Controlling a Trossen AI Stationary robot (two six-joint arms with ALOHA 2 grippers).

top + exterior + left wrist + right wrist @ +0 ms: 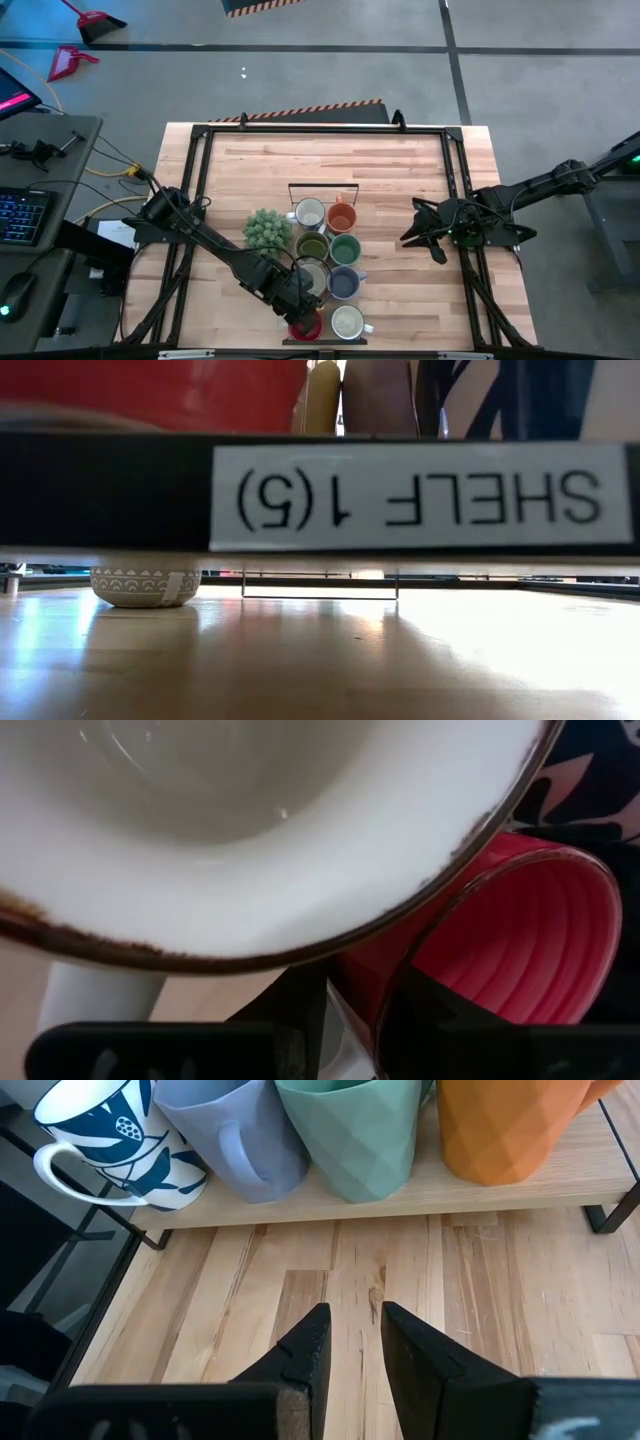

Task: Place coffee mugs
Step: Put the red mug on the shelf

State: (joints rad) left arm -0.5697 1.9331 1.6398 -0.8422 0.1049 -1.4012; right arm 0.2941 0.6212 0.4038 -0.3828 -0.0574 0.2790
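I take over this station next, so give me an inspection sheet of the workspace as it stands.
Surface: wooden table, bare on its right half.
Job's things: eight mugs in two rows on a low shelf; orange mug, teal mug, blue-grey mug and red mug among them.
Clutter: spiky green plant beside the rows.
Grippers: left gripper slightly parted around the red mug's rim; right gripper slightly parted, empty, above the bare wood.
Cables: yellow cable off the table's left edge.
Surroundings: keyboard, red dustpan.
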